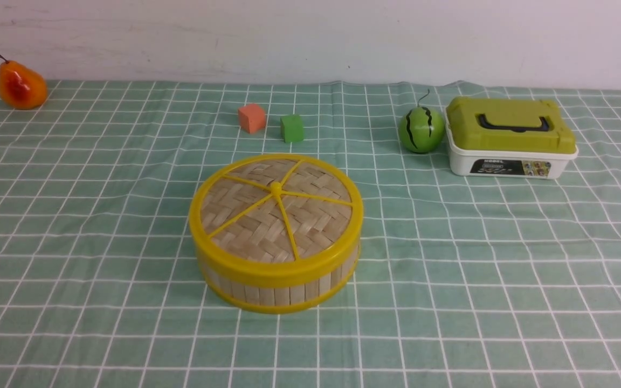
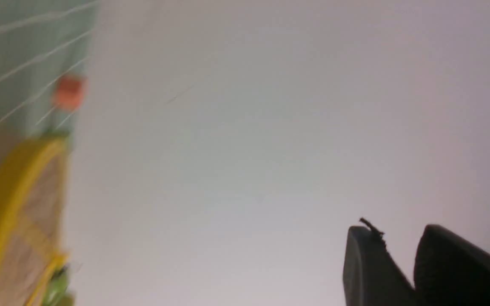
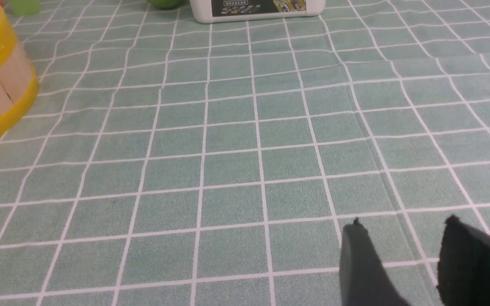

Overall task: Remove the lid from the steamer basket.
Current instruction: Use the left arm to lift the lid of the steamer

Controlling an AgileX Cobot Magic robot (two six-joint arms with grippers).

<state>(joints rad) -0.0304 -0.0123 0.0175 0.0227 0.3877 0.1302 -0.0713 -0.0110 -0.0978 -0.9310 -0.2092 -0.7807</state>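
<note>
The steamer basket (image 1: 278,288) sits mid-table with the lid (image 1: 267,215) seated on it. The lid is likely light and stiff, best pinched at its central knob. The left gripper (image 2: 394,233) and right gripper (image 3: 404,224) hang empty, slightly parted.

I face a plain off-white wall (image 1: 310,32), matte, with faint scuff marks toward my left. It meets the far edge of a pale green tablecloth with a white grid (image 1: 504,269), which covers the whole surface in view. I note creases, including one long fold on my right. Lighting is even and diffuse, and shadows are soft.
</note>
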